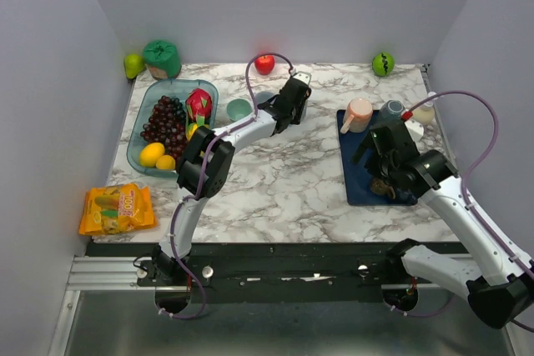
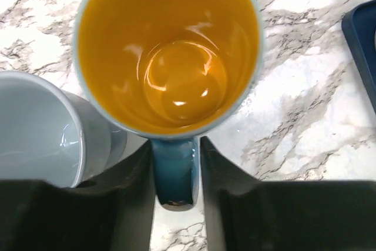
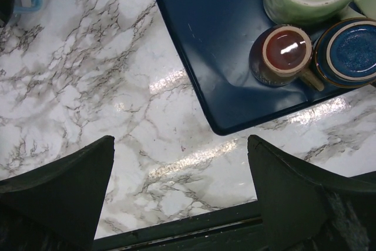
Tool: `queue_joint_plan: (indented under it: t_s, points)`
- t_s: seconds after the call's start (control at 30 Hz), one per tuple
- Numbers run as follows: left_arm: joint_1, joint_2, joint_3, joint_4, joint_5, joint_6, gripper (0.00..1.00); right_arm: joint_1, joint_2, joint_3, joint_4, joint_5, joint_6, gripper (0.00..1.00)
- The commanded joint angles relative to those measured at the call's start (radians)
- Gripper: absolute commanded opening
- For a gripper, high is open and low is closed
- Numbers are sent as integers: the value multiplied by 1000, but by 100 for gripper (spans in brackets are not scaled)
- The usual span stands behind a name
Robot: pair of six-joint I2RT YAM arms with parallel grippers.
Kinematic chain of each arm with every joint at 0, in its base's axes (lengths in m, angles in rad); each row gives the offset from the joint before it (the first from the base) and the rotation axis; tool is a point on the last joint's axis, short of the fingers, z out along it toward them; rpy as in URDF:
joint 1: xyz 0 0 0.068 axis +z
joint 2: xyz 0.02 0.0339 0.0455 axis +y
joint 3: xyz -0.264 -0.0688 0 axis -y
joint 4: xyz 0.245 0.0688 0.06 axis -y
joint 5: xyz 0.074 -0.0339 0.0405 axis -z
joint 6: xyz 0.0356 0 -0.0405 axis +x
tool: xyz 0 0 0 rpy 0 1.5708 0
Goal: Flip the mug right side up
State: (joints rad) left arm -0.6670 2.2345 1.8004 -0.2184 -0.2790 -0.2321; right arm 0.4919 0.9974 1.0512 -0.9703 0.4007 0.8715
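Seen from the left wrist, the teal-blue ceramic mug with an orange glazed inside point(image 2: 170, 51) is standing upright on the white marble-patterned table point(image 2: 305, 116). Its mouth is facing up, its long axis is running vertically, and it is holding nothing. Its handle is pointing back toward the camera, between the fingers of the left gripper point(image 2: 175, 145). The jaws are sitting close on either side of the handle, and I cannot tell whether they are pressing it. A small pale blue-grey cup point(image 2: 35, 127) is standing just beside the mug, also mouth up.

From above, the left arm is reaching to the back middle of the table, and its gripper is covering most of the mug. A red apple point(image 1: 264, 63) is lying behind them. To the left, a clear teal tray point(image 1: 209, 86) is holding dark grapes point(image 1: 165, 122), a red dragon fruit point(image 1: 198, 104) and yellow fruits point(image 1: 152, 154). On the right, a navy tray point(image 1: 359, 174) is carrying a pink mug point(image 1: 359, 114) among other cups.

From the right wrist, the right gripper point(image 3: 181, 142) is hovering over bare marble beside the navy tray's corner, jaws spread wide with nothing between them. On that tray a small brown cup point(image 3: 282, 54) is standing mouth down, touching a blue-glazed cup point(image 3: 352, 51).
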Motion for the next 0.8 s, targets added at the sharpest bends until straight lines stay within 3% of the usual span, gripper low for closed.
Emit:
queue_joint_plan:
  t_s: [0.0,0.1,0.3,0.57,0.7,0.77]
  points:
    - [-6,-59,-42,96,-32,-12,55,5,30,43,-7,17,-3,100]
    - [-8,-107,-81,109,-17,-22,65,5,53,55,8,15,-3,100]
    - [-17,-263,-213,122,4,-78,74,5,161,96,103,23,-14,100]
    - [-26,-576,-444,108,3,-118,88,-12,511,262,199,102,-58,100]
    - [-23,-702,-498,48,-14,-102,99,-44,682,372,197,125,-55,98]
    - [-20,-765,-518,5,-8,-90,99,-55,748,438,200,133,-63,96]
